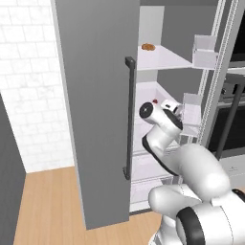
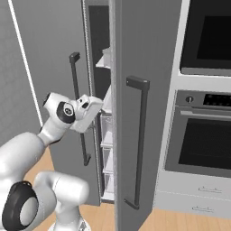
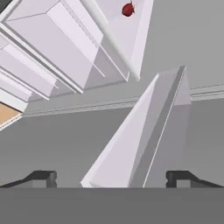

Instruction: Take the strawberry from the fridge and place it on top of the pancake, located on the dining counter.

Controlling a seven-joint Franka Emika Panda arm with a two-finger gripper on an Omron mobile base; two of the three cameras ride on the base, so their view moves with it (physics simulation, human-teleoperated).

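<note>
Arm reaching into the open tall matte grey two-door fridge (image 1: pixel 95 95).

In the left base view we see the tiny red strawberry (image 1: pixel 154 101) on a white middle shelf (image 1: pixel 153 93), just behind the white wrist, and a flat orange-brown pastry (image 1: pixel 148 47) on the shelf above. The right base view hides both behind the door edge, showing a dark oven (image 2: pixel 205 140) beside the fridge. In the hand view the two-finger tool (image 3: pixel 111 177) has its dark tips set wide apart, gripping nothing; the strawberry (image 3: pixel 127 9) lies far ahead.
</note>
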